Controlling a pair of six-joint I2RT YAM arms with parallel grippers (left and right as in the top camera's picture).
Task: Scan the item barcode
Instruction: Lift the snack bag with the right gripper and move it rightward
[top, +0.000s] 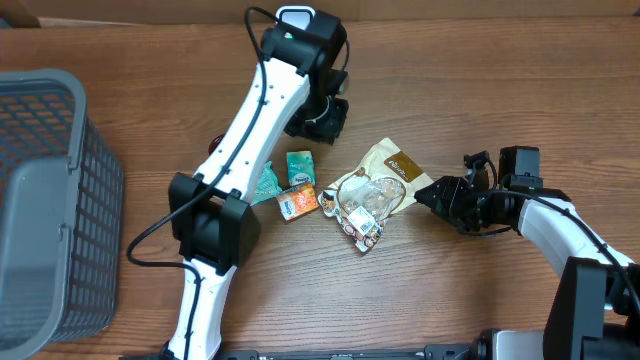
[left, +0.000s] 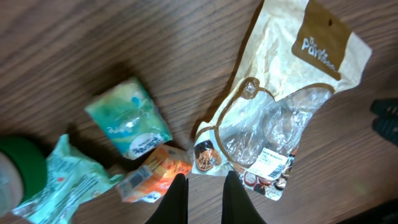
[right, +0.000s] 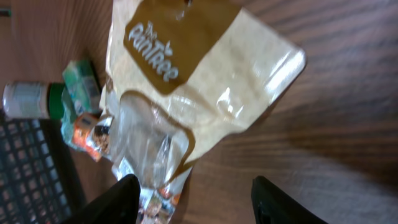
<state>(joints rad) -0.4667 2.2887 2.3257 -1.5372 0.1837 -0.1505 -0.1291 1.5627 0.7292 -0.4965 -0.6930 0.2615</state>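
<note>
1. The tabletop (top: 480, 80) is brown wood. I see no scanner on it, so I cannot tell where the scanning will be done.
2. The gray basket (top: 40, 200) sits at the 9 o'clock edge. It is well apart from the work and should be left alone.
3. The snack bag (top: 385, 175) is, I think, the thing to scan. It lies flat in the middle of the tabletop. Its brown top points to 1 o'clock and its clear window end points to 7 o'clock.
4. The right tool (right: 199, 202) is at the 3 o'clock side of the bag. It is about half open and has nothing in it. It would do best to pinch a flat edge of the bag, not the crinkly window, and lift slowly.
5. The left tool (left: 204, 182) hangs above the tabletop at 11 o'clock from the bag. It is closed up and empty. It must open first if it is to help.
6. A green pack (top: 299, 165), an orange pack (top: 298, 202) and a blue-green wrapper (top: 265, 185) lie at 9 o'clock from the bag. The orange one is just beside it, so lift the bag up and do not drag it.
7. A white label (left: 270, 163) is at the bag's 7 o'clock end, facing up. It is too small to read. Keep the fingers off it.
</note>
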